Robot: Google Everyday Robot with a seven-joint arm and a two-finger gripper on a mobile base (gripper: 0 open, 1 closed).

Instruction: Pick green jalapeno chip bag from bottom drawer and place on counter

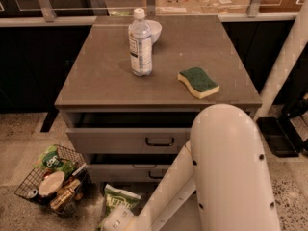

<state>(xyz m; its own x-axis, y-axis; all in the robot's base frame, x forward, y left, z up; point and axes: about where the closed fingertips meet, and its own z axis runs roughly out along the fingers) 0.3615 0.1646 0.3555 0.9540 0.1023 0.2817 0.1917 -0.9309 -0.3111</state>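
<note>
The green jalapeno chip bag [118,198] is below the two upper drawers, light green with white lettering, held in my gripper and being lifted out of the pulled-out bottom drawer [138,188]. Little of that drawer shows around the bag and my arm. My gripper [117,221] is at the frame's bottom edge, right at the bag's near end, and its white wrist covers the bag's lower part. The counter [101,81] is the grey-brown top of the cabinet, above and behind the gripper.
A water bottle [140,43], a white bowl [155,30] and a green-topped yellow sponge [198,83] stand on the counter. A wire basket [52,181] of snacks sits on the floor at left. My thick white arm [231,172] fills the lower right. Both upper drawers stand slightly open.
</note>
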